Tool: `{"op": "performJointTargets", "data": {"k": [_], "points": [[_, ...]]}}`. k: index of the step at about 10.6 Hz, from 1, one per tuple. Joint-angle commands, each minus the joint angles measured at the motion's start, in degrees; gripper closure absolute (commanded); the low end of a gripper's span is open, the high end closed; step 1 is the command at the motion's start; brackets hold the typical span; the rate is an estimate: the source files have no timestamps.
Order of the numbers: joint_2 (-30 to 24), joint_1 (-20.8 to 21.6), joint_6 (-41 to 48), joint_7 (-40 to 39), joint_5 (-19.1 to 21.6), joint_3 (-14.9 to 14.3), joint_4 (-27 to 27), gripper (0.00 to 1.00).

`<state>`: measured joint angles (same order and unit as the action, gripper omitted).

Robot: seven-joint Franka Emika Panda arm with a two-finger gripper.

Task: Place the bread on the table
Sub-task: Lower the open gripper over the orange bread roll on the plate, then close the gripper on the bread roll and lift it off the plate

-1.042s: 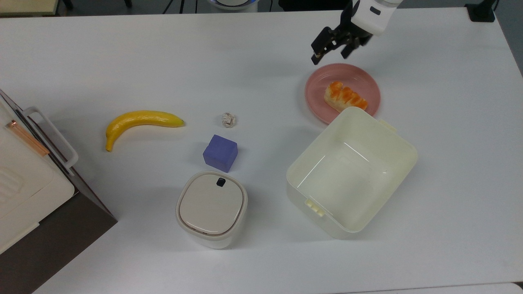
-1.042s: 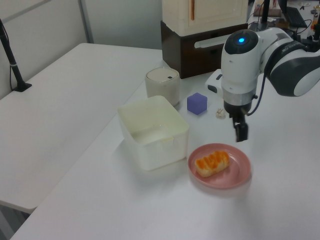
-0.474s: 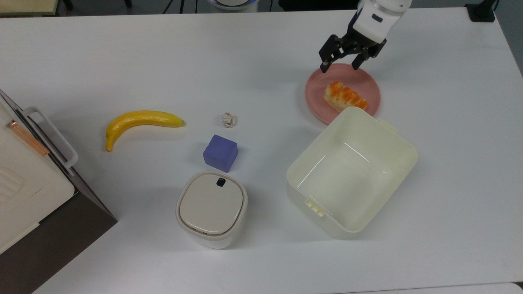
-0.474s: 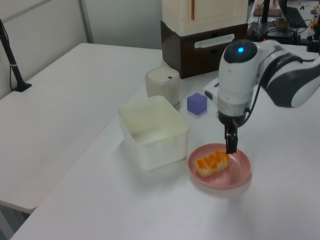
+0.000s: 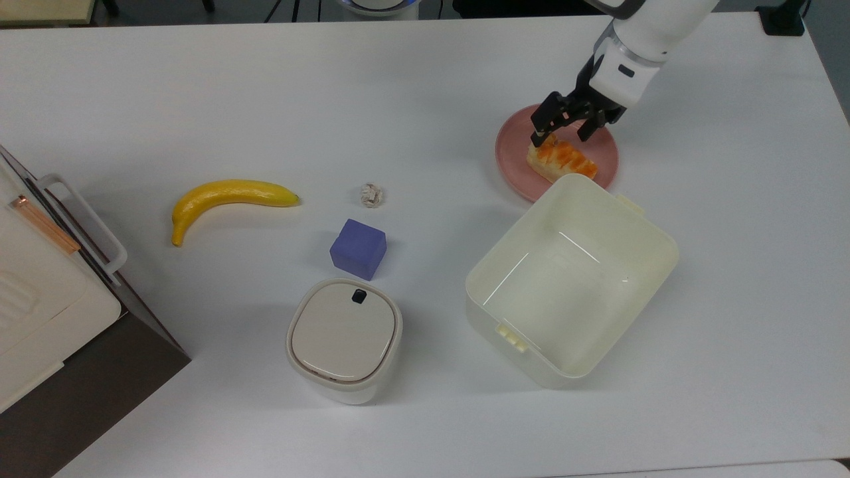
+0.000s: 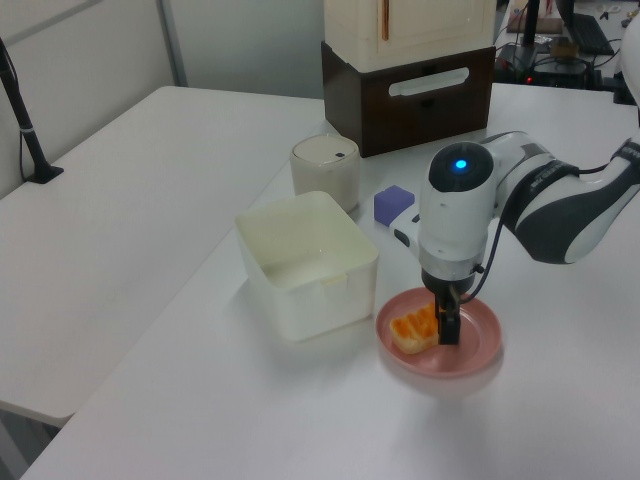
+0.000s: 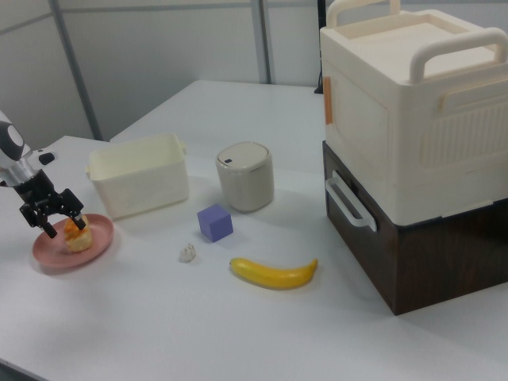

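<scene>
One arm angled down, fingers (image 5: 562, 131) spread, straddling bread (image 5: 562, 159) end on pink plate (image 5: 514, 166).

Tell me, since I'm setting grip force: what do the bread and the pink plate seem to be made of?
The bread looks like a moulded plastic or foam replica: its orange-brown ridged top is evenly glossy, though real glazed bread is possible. The pink plate looks like smooth matte plastic or melamine, uniform in colour with a thin raised rim; ceramic cannot be excluded.
</scene>
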<state>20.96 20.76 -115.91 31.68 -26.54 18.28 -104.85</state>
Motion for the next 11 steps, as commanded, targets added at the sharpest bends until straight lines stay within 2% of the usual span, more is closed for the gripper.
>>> {"op": "performJointTargets", "data": {"k": [1, 2, 4, 5, 7, 8, 10, 11], "points": [[2.77, 0.25, -0.02, 1.28, -2.89, -0.17, 2.81, 0.1], [3.3, -0.02, -0.02, 1.28, -3.42, -0.17, 2.9, 0.24], [3.91, -0.19, 0.07, 1.19, -3.51, -0.35, 3.07, 0.92], [3.92, -0.46, 0.07, 1.02, -3.6, -0.43, 3.07, 1.0], [2.87, -0.9, 1.73, -2.47, -4.56, -0.43, 2.99, 1.0], [0.6, -1.94, 6.87, -11.38, -3.09, -0.52, 3.07, 1.0], [-3.45, -2.3, 18.73, -30.53, 5.41, -0.78, 5.43, 1.0], [-3.9, -2.83, 25.14, -37.67, 6.49, -1.13, 7.88, 1.0]]}}
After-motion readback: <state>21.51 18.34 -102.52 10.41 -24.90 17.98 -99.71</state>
